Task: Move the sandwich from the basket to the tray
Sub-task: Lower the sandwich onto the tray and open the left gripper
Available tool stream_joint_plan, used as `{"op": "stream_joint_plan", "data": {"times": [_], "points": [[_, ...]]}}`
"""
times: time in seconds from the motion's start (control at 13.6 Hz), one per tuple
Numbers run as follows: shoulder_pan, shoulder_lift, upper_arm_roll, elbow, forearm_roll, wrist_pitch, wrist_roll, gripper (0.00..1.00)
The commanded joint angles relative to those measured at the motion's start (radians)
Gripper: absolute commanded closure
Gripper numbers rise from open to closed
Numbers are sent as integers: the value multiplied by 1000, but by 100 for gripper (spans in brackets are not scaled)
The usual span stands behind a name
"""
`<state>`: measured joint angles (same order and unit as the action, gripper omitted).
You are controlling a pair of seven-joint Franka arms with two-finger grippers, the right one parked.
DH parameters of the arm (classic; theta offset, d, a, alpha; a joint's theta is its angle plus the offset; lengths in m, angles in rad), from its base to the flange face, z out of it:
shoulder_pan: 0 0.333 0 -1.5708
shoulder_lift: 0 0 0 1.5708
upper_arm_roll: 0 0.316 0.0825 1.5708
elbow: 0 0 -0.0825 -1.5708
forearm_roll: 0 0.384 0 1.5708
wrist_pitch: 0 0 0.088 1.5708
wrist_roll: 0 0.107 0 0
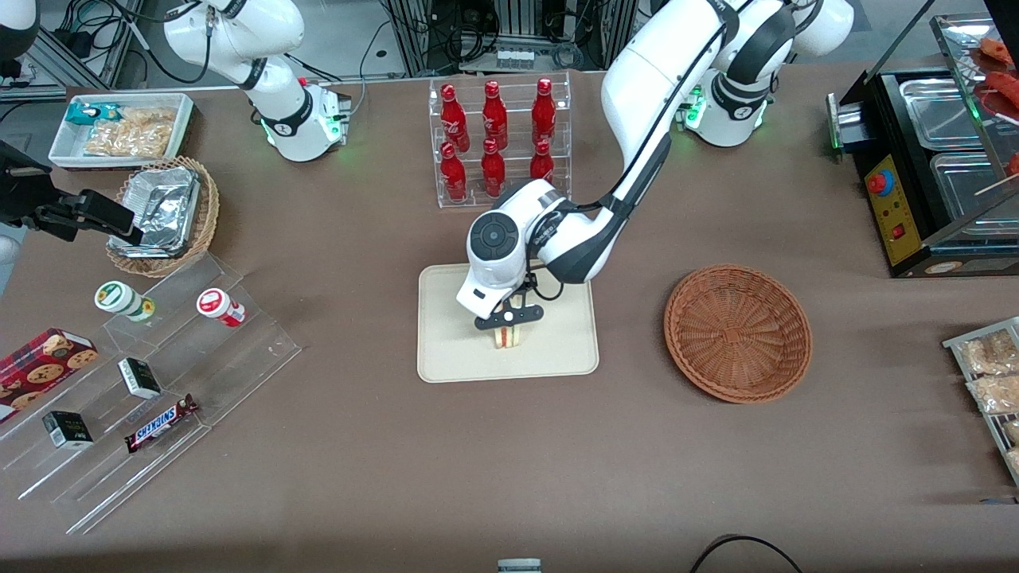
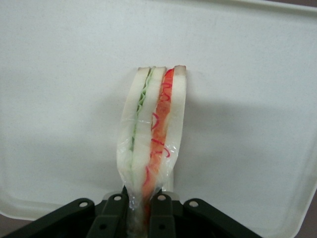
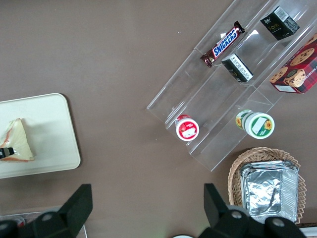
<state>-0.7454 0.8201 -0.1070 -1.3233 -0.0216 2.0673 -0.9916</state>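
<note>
The end effector (image 1: 509, 317) grips the wrapped sandwich (image 2: 151, 139) by one end, holding it on edge over the tray (image 1: 446, 358) near the counter's centre; released thus, the narrow wedge may topple or cling to the fingers (image 2: 115, 210).

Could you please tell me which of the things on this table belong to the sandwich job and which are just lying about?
Part of the job:
- sandwich, pinched in the gripper over the tray
- tray
- basket, holding nothing now

Just lying about:
- red bottles in their rack
- Snickers bar
- cookie box
- foil trays in the tan basket
</note>
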Motion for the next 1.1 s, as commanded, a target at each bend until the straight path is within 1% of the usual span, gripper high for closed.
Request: {"op": "stream_joint_plan", "data": {"times": [0.0,0.29,0.44,0.59,0.81,0.88,1.03], "points": [[-9,-1,9,39,23,-32,-32,0],[-2,-67,12,23,29,-51,-30,0],[3,-108,21,15,40,-110,-19,0],[4,-162,59,4,38,-194,10,0],[96,-216,64,4,16,-333,50,0],[115,-232,67,3,9,-364,60,0],[194,-263,67,-16,9,-406,132,0]]}}
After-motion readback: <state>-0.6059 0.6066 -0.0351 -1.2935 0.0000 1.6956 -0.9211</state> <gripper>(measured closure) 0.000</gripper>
